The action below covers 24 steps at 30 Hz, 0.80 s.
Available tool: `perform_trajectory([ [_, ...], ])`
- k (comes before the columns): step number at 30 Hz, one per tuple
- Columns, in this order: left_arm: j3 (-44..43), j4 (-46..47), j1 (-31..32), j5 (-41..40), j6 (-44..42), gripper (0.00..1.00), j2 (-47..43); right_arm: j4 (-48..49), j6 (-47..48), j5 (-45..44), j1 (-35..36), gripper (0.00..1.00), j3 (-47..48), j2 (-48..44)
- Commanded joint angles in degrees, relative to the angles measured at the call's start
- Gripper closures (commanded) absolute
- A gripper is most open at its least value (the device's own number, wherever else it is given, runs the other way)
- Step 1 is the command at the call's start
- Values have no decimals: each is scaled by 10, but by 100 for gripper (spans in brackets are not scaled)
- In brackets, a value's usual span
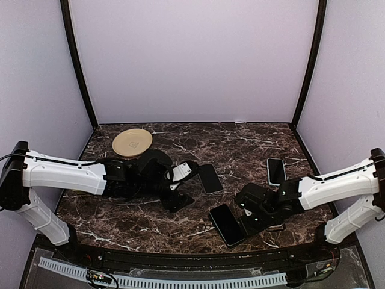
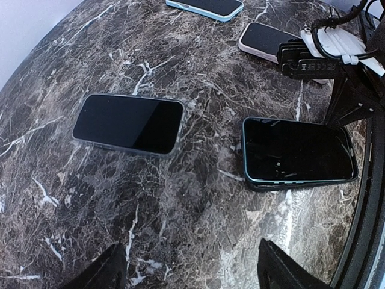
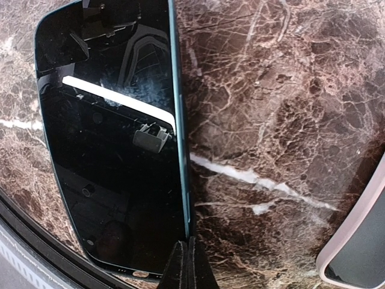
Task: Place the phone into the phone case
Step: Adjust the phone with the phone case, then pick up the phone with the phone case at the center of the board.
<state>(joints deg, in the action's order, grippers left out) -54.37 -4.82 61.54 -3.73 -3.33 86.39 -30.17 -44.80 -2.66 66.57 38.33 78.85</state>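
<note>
Black teal-edged phone (image 1: 226, 224) (screen up), lying flat

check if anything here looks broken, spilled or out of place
Nothing stands out. The teal-edged phone lies flat with no crack showing; the grey-rimmed handset lies flat too, apart from it on the marble table.

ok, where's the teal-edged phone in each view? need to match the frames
Top external: teal-edged phone sits low, right of centre, just left of the right gripper.
Left wrist: right of centre, screen up.
Right wrist: fills the left half of the picture.
Shared landmark: the right gripper, shut, in all three views.
</note>
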Motion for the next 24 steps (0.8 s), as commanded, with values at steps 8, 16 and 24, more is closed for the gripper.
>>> perform_trajectory([
  [8, -9, 1, -1, -89, 140, 20, -19, -132, 33, -114, 15, 81, 152, 44],
  [16, 34, 15, -1, -100, 196, 18, -44, -163, 26, -182, 15, 10, 218, 62],
  [24, 45, 7, -1, -116, 215, 16, -66, -134, 14, -171, 16, 1, 221, 72],
])
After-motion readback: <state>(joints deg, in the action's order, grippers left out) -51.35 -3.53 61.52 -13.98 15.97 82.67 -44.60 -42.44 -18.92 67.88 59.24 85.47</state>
